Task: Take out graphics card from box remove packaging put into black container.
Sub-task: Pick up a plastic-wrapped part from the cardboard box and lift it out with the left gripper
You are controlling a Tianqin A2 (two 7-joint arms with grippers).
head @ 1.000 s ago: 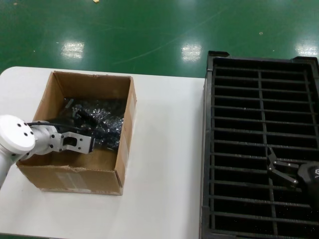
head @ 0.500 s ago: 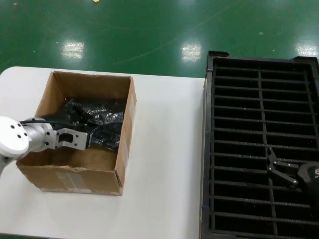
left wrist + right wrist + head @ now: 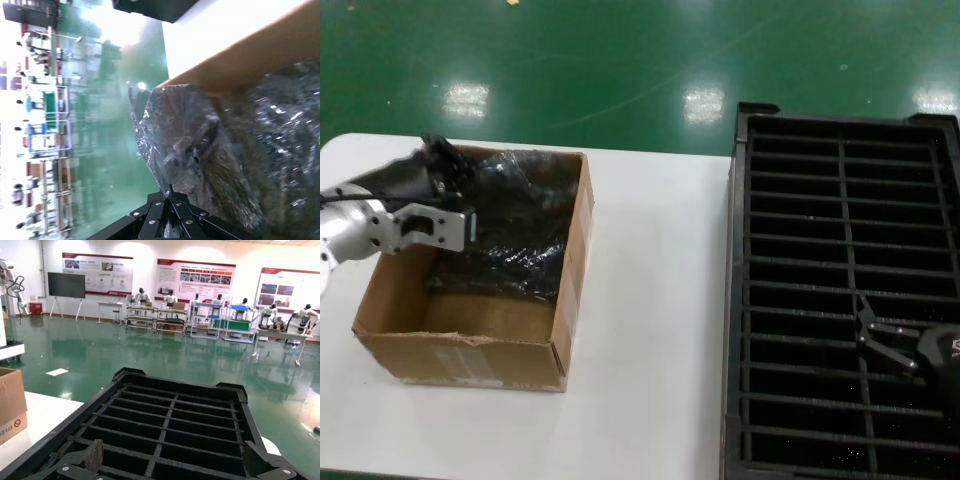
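The brown cardboard box [image 3: 570, 270] stands on the left of the white table. My left gripper [image 3: 442, 158] is at the box's far left corner, shut on the edge of the crinkly grey-silver bag [image 3: 515, 235], which is lifted partly out of the box. In the left wrist view the bag [image 3: 200, 150] hangs from my closed gripper [image 3: 169, 192] beside the box wall [image 3: 250, 60]. The graphics card is hidden inside the bag. The black slotted container [image 3: 845, 290] lies on the right. My right gripper [image 3: 873, 343] waits open above it, its fingertips [image 3: 92, 456] wide apart.
Bare white table [image 3: 650, 330] lies between the box and the container. Green floor lies beyond the table's far edge. The right wrist view shows the container's slots [image 3: 165, 425] and a corner of the box [image 3: 12, 400].
My left gripper has risen from inside the box to its far left corner, pulling the bag up with it. The right arm has not moved.
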